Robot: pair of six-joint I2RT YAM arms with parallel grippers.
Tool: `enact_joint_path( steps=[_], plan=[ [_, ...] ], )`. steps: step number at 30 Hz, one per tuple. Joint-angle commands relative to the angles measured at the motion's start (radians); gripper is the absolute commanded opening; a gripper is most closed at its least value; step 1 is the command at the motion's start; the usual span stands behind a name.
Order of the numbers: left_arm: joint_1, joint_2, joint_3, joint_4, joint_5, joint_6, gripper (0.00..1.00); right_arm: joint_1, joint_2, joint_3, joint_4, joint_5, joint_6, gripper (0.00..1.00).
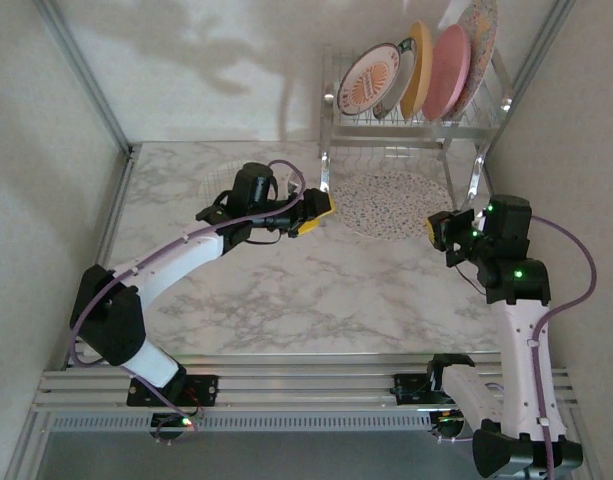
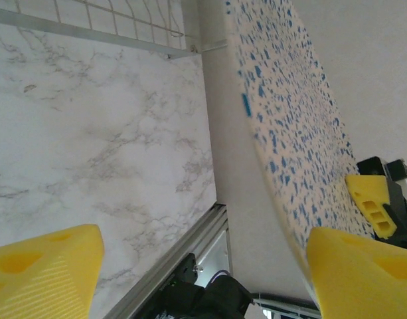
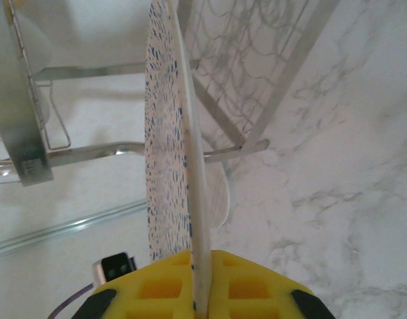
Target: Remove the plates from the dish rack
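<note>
Your right claw (image 3: 200, 269) is clamped on the rim of the speckled plate (image 3: 164, 153); your left claw (image 2: 203, 266) gapes wide beside its far edge. In the rack (image 1: 386, 125), the rearmost plate (image 1: 478, 40) is cut off above.

There are 6 plates (image 1: 447, 72), 1 chrome dish rack (image 1: 406, 128) and 2 robot arms (image 1: 181, 255).

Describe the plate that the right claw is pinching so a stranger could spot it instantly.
Find the shiny chrome wire dish rack at the back right of the marble table. Just in front of its legs, a round blue-speckled pastel plate is held flat, its rim in the right claw. The other plates stand upright on top.
</note>
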Motion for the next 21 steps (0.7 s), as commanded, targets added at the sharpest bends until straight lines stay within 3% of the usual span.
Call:
enact_joint_path(
  steps=[1, 7, 10, 18, 21],
  plan=[
    [-0.002, 0.019, -0.011, 0.044, 0.05, -0.052, 0.78, 0.007, 0.001, -0.04, 0.149, -0.119, 0.049, 0.0],
    [0.0, 0.032, -0.008, 0.078, 0.051, -0.081, 0.73, 0.007, 0.008, -0.083, 0.19, -0.151, 0.055, 0.0],
    [-0.002, 0.047, -0.005, 0.107, 0.063, -0.1, 0.63, 0.006, 0.008, -0.103, 0.215, -0.165, 0.068, 0.0],
    [-0.002, 0.07, 0.015, 0.152, 0.077, -0.132, 0.23, 0.008, 0.023, -0.142, 0.239, -0.191, 0.069, 0.0],
    [-0.003, 0.068, 0.007, 0.18, 0.095, -0.14, 0.24, 0.01, 0.032, -0.151, 0.248, -0.203, 0.066, 0.0]
  ],
)
